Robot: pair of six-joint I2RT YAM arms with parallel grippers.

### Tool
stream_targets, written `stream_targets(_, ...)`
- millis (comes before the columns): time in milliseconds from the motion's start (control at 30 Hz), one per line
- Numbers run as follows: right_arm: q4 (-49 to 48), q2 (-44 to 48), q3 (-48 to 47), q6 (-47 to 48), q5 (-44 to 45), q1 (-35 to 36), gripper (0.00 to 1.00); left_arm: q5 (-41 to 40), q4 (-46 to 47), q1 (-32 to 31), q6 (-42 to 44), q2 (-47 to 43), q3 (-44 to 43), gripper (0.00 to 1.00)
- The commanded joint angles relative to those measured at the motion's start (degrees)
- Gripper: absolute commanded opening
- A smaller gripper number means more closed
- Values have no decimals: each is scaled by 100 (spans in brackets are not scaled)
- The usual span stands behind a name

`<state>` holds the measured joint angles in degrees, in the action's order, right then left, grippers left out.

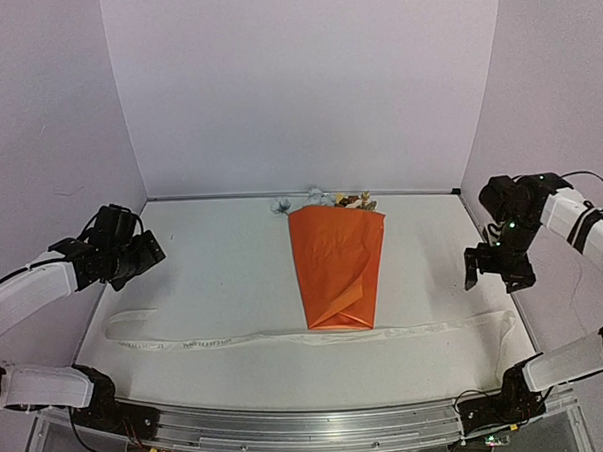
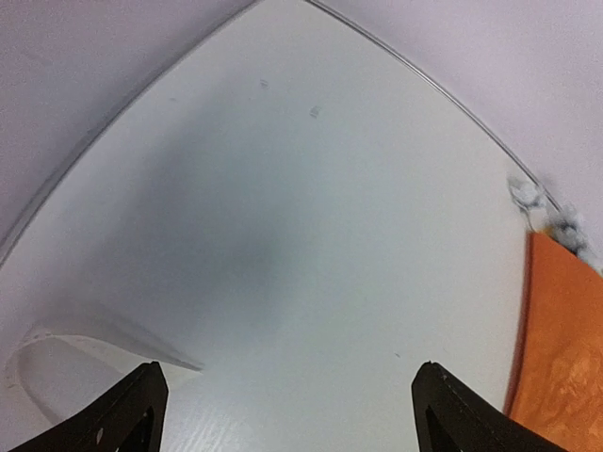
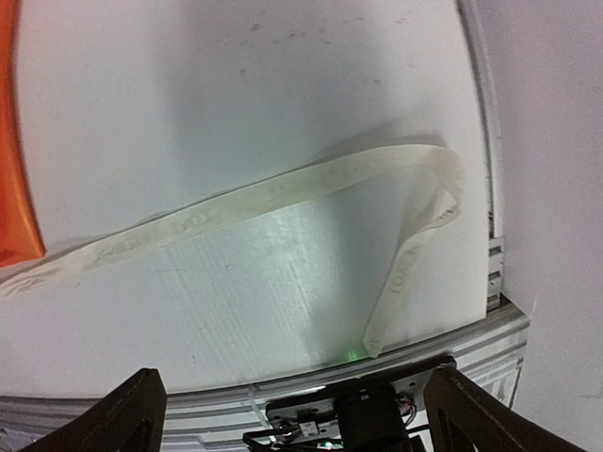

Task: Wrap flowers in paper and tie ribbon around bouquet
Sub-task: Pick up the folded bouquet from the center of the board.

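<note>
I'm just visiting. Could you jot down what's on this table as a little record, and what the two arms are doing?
bouquet: orange paper cone lying in the middle, blooms at far end
ribbon: flat across the table by the cone's narrow end, untied
left gripper: open, empty
right gripper: open, empty

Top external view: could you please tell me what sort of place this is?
Likely a robot lab cell: plain pale walls enclose a white table, two arms mounted on a metal rail.
</note>
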<state>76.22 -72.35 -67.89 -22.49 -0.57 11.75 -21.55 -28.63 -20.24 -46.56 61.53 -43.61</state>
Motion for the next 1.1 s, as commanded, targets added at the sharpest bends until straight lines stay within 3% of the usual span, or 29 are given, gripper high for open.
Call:
stream_targets(0,-440,-215,-348,-405,-252,919,98,852,904,-641,724,461,-427,93)
stream_targets(267,-1488,-1255,-1011,-724,-427,2020,98,2686,2277,-1332,1014,1838,-620,88)
stream_targets(467,-2240,-2106,-1653,-854,-771,2454,98,3508,2884,-1692,1204,2915,-1091,86)
stream_targets(767,-2367,-3317,-2496,-1048,-1026,2542,98,4271,3136,-1940,1404,4400,-2180,85)
stream_targets(1067,-3070,-3639,-1917,-1417,-1556,2220,98,4657,3092,-1973,1410,5376,-2977,84)
